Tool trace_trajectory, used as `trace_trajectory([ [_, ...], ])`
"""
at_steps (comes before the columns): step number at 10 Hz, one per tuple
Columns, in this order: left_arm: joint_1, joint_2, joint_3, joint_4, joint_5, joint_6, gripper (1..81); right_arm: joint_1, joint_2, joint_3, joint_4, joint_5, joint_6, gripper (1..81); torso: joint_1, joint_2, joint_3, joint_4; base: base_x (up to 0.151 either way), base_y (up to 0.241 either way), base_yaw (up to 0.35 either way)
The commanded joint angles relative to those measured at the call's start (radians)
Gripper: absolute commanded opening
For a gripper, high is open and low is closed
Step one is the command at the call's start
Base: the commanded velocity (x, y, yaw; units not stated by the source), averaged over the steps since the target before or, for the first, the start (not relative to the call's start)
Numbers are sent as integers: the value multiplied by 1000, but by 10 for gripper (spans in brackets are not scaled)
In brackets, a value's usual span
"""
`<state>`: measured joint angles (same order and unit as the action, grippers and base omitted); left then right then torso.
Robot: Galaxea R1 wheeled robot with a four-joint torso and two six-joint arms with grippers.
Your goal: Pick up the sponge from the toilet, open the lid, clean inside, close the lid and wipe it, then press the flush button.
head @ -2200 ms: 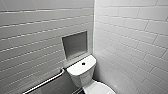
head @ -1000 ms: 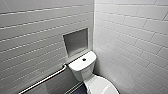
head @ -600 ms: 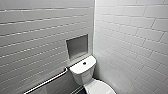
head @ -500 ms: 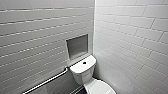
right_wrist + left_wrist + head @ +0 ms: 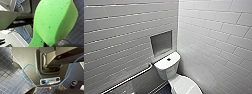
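The white toilet point(image 5: 167, 71) stands in the corner of the tiled room, low in the head view. The small dark flush button point(image 5: 168, 59) sits in the middle of its tank top. Below the tank the lid point(image 5: 185, 86) lies down over the bowl, cut off by the picture's edge. In the right wrist view the bright green sponge point(image 5: 55, 21) looms large and is pinched narrow at one end, where my right gripper point(image 5: 48, 45) is shut on it. My left gripper stands open.
A grey recessed niche point(image 5: 161, 43) is set in the wall above the tank. A metal grab bar point(image 5: 129, 80) runs along the left wall. White tiled walls meet right behind the toilet. Dark blue mosaic floor point(image 5: 7, 78) and a blue cable point(image 5: 31, 75) lie by my base.
The whole head picture has shifted slightly, so the camera has moved a little. The toilet itself has not moved.
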<state>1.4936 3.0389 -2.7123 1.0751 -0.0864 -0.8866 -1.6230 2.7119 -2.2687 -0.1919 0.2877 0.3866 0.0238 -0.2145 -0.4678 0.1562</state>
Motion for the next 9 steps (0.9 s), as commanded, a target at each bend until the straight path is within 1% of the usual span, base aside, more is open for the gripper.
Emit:
trace_trajectory([
  [1,-16,-3,0,3,40,8,811,5,-4,-14,-21,-51,0,10,3,-6,0,0,0,0,0],
  [2,-16,-1,0,3,40,8,811,4,2,-32,-20,-51,0,10,-5,18,0,0,0,0,0],
  [4,-16,0,0,3,40,8,811,5,27,-81,-20,-76,1,10,-10,32,0,0,0,0,0],
  [6,-20,-5,0,2,43,8,811,16,62,-127,-9,-122,9,10,-11,30,0,0,0,0,0],
  [8,-26,-3,-24,-4,40,-3,811,31,123,-227,-4,-265,14,10,-12,31,0,0,0,0,0],
  [9,-28,2,-40,-17,40,-25,811,25,146,-257,12,-297,24,10,-12,31,0,0,0,0,0],
])
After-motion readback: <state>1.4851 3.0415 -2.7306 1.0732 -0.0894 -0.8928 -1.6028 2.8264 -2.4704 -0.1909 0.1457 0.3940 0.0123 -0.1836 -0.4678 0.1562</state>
